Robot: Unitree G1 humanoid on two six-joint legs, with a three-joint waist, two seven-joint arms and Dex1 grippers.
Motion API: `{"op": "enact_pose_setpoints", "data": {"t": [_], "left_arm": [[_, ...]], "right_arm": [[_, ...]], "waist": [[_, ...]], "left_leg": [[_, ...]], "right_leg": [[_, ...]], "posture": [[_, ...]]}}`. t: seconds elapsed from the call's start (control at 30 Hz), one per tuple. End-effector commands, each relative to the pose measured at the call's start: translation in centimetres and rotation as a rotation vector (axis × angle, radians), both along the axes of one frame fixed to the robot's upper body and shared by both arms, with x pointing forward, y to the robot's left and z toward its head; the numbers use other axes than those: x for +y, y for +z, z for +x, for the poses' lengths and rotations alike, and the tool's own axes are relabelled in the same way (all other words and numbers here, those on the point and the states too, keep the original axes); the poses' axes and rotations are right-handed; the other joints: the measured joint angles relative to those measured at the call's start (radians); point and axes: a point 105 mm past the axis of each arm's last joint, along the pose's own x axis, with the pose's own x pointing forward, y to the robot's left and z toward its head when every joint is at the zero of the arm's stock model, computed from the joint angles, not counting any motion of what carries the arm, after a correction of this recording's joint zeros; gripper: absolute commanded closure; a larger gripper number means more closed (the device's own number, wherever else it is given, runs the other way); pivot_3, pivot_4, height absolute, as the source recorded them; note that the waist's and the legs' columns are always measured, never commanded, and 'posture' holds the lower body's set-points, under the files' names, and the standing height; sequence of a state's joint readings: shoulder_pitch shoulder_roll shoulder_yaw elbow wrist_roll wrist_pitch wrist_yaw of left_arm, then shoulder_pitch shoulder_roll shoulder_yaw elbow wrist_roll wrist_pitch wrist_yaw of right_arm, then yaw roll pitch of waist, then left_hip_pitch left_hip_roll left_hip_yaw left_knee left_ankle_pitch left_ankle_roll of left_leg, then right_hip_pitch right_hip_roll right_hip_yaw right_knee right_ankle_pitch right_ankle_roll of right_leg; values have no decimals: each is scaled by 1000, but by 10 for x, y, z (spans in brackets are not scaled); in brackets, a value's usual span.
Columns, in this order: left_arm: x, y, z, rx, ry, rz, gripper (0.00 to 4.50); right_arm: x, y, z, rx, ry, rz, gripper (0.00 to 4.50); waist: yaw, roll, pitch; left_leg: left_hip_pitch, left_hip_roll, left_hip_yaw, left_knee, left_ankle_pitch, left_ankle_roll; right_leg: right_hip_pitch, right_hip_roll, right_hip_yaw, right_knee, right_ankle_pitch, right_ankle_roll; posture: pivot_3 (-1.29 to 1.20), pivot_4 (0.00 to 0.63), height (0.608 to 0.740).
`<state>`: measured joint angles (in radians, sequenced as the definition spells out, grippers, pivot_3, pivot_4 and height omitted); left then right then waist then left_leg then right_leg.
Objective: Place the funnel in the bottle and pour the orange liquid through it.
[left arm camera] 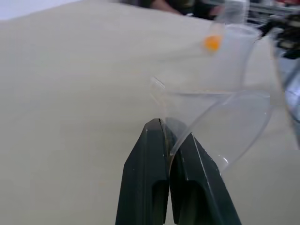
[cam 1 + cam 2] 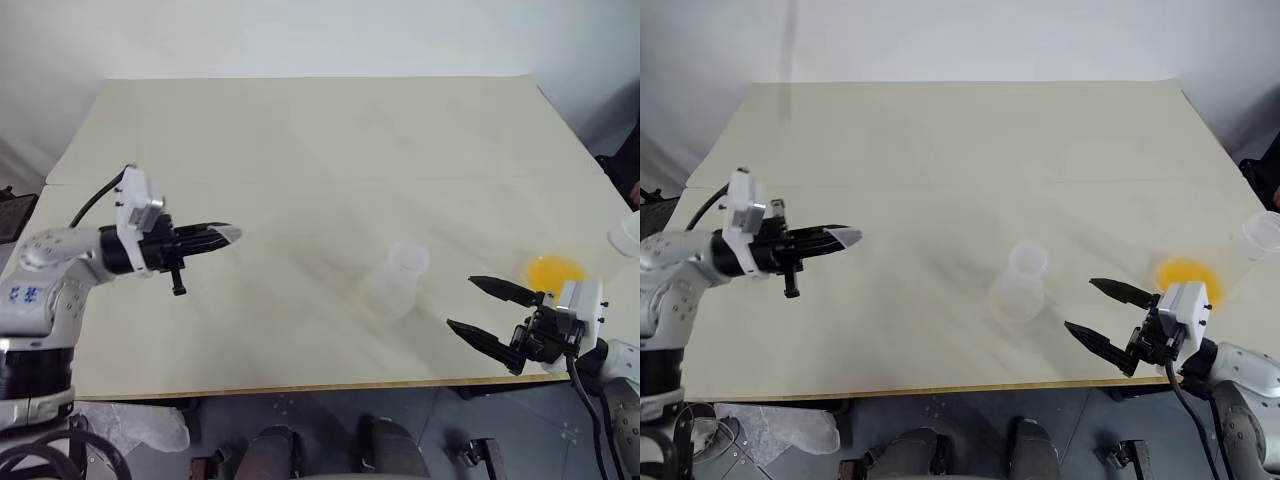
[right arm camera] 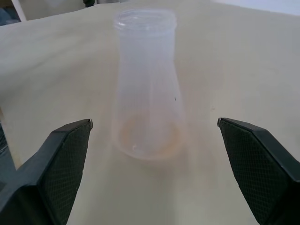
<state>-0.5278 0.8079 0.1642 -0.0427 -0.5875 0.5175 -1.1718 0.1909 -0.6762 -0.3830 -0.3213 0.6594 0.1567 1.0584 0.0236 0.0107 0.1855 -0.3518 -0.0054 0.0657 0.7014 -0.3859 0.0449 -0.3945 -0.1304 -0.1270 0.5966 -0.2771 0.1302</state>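
Left end effector [image 1: 168, 140] was pinched tight on the rim of the clear funnel [image 1: 220, 122], held up over the worktop [image 2: 300, 150]. The right end effector [image 2: 490, 312] sat with its jaws spread wide and empty, pointing at the bottle [image 2: 397, 280] standing upright mid-worktop. The orange liquid [image 2: 553, 271] was just past that right end effector.

1. Left arm: reached in from the left side, forearm raised above the table, wrist roughly level.
2. Left gripper [image 2: 228, 236]: pointed toward the right across the table; both black fingers [image 1: 145, 178] pressed together, pinching the rim of the funnel [image 1: 220, 126].
3. Right arm: entered at the lower right, low near the table's front edge.
4. Right gripper [image 2: 478, 308]: pointed toward the left, roughly level; its two fingers [image 3: 61, 159] spread wide apart, nothing between them.
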Motion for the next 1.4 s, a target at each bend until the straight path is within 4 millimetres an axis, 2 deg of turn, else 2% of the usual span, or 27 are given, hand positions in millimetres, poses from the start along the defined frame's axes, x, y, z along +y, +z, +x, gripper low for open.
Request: {"op": "enact_pose_setpoints", "data": {"t": [0.03, 0.13, 0.3, 0.5, 0.73, 0.83, 0.9, 1.17, 1.27, 1.4], "left_arm": [[-19, 13, 1, 12, -135, 16, 4460], [-35, 16, 5, 56, -181, 72, 4460], [-67, 35, 7, 71, -298, 41, 4460], [-92, 45, 5, 108, -367, 58, 4460], [-107, 45, 11, 161, -342, 181, 4460], [-120, 60, 10, 184, -378, 161, 4460], [-126, 62, 8, 213, -405, 190, 4460], [-137, 66, -2, 304, -505, 270, 4460], [-138, 63, 1, 323, -496, 343, 4460], [-147, 70, 0, 340, -531, 380, 4460]], "right_arm": [[-1, 14, -7, -75, -41, -4, 0], [1, 14, -13, -81, -65, 3, 0], [8, 15, -20, -85, -96, 12, 0], [11, 16, -24, -90, -130, 16, 0], [13, 18, -30, -89, -167, 19, 0], [17, 20, -31, -92, -178, 24, 0], [17, 21, -31, -94, -187, 27, 0], [26, 23, -34, -94, -210, 37, 0], [27, 22, -35, -92, -219, 40, 0], [30, 23, -37, -93, -223, 45, 0]], "waist": [[1, 0, 0], [4, 0, 0], [3, 0, 0], [2, 0, 0], [5, 0, 0], [6, 0, 0], [5, 0, 0], [4, 0, 0], [5, 0, 1], [5, 0, 1]], "left_leg": [[0, 0, 0, 0, 0, 0], [-1, 0, 0, 1, 0, 0], [-1, 0, 0, 2, 0, 1], [-1, 0, 0, 2, 0, 0], [-1, 0, 0, 2, 1, 1], [-2, 0, 0, 2, 1, 1], [-2, 0, -1, 3, 1, 1], [-2, 0, 0, 4, 1, 0], [-3, 0, -1, 5, 1, 1], [-3, 0, 0, 5, 1, 1]], "right_leg": [[0, 0, 0, 0, 0, 0], [0, 1, 0, 0, 0, 0], [0, 1, 1, -1, 0, 0], [0, 1, 1, 0, 0, 0], [1, 1, 2, -1, 0, 0], [1, 2, 2, -1, 0, 0], [1, 2, 2, -1, 0, 1], [0, 3, 3, -1, 0, 1], [0, 3, 3, -1, 0, 1], [0, 3, 4, -2, 0, 1]], "posture": [[0, 150, 740], [0, 150, 740], [0, 150, 740], [0, 150, 740], [0, 150, 740], [0, 150, 740], [0, 150, 740], [0, 150, 740], [0, 150, 740], [0, 150, 740]]}}
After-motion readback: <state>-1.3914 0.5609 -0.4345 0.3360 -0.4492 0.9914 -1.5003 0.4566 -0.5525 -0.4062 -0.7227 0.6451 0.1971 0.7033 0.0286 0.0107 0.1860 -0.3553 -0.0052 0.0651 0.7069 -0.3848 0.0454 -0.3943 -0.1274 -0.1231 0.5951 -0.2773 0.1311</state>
